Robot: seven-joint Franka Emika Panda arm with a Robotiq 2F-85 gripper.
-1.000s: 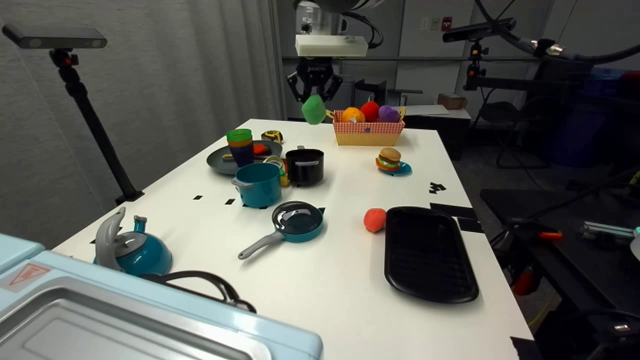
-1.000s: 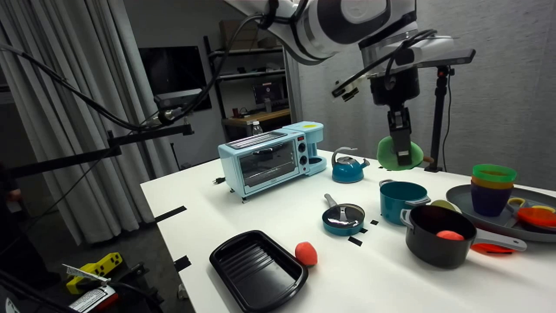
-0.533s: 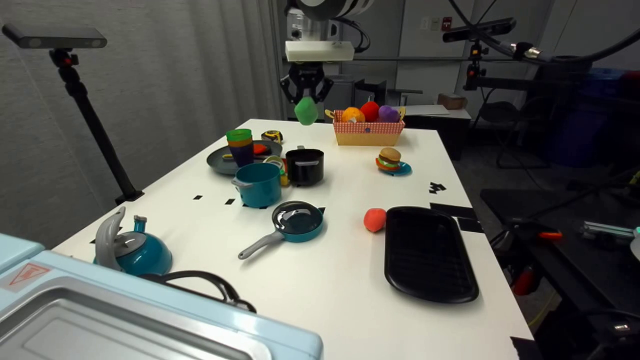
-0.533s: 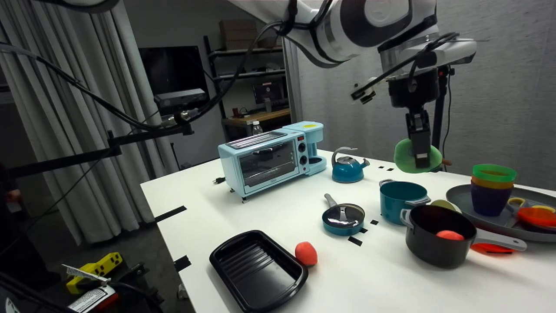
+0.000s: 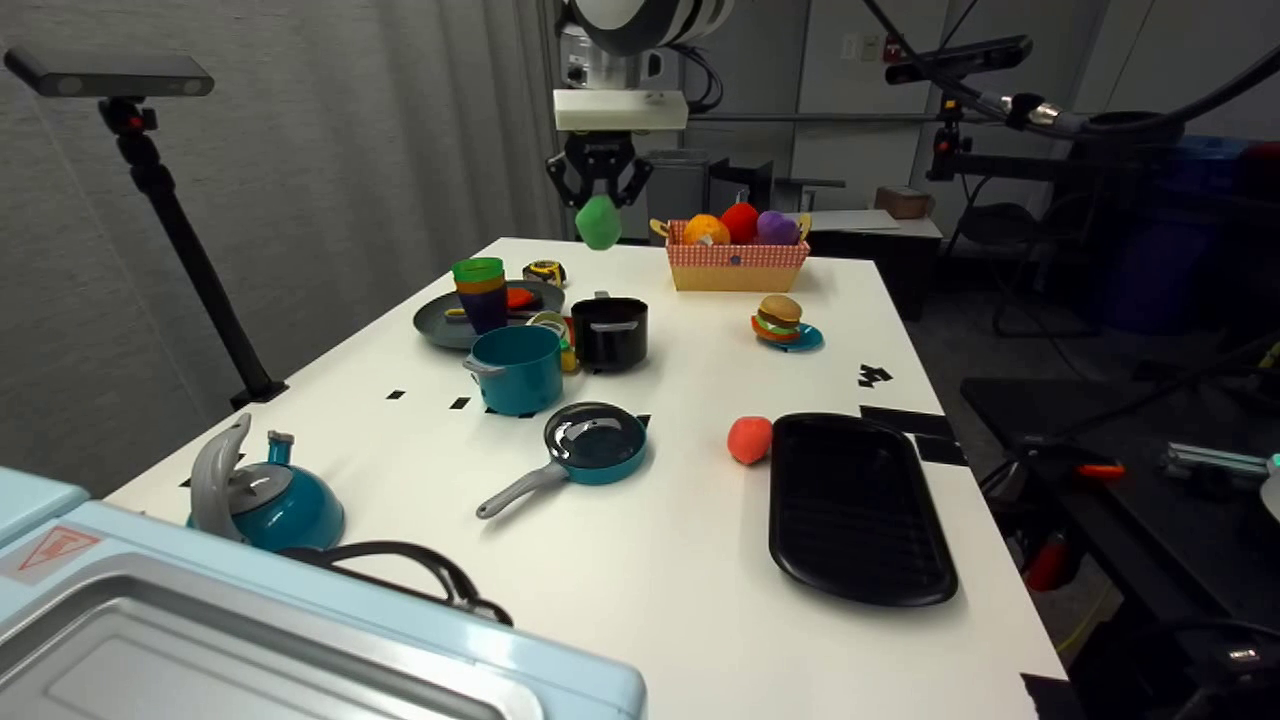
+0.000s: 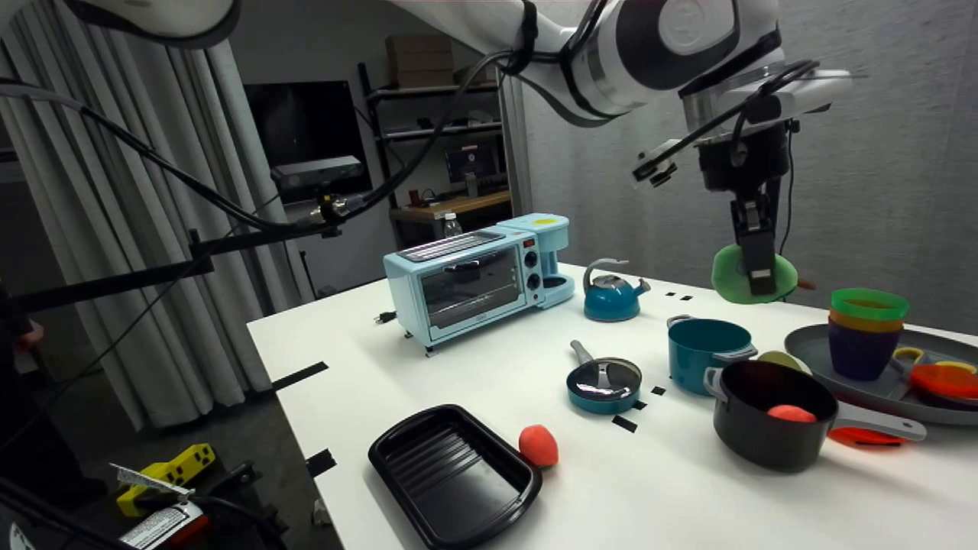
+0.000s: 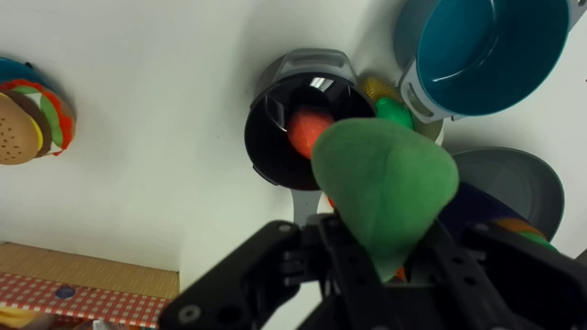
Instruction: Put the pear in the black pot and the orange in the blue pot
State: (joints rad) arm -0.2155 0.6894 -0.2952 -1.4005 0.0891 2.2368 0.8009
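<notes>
A: Identify the items on the worktop (image 6: 626,489), left to right, in an exterior view.
B: A tray (image 6: 458,485), with a red fruit (image 6: 538,445) against or just beside its rim. Next, the blue pot (image 6: 691,374); the wrist view shows no fruit inside.
A: State of the claw (image 6: 761,283)?
B: Closed around the pear (image 6: 727,276), which is held clear of the worktop. Right of it in that view stands the black pot (image 6: 756,441), containing a red ball (image 6: 792,413).
A: Which is the orange?
B: The orange-coloured fruit in the checked basket.
A: Step in hand?
B: Judged to be transfer of the pear to the black pot; placement not yet done.
A: Next move?
B: Centre the pear above the black pot, then release. The red ball will likely reduce the space.
</notes>
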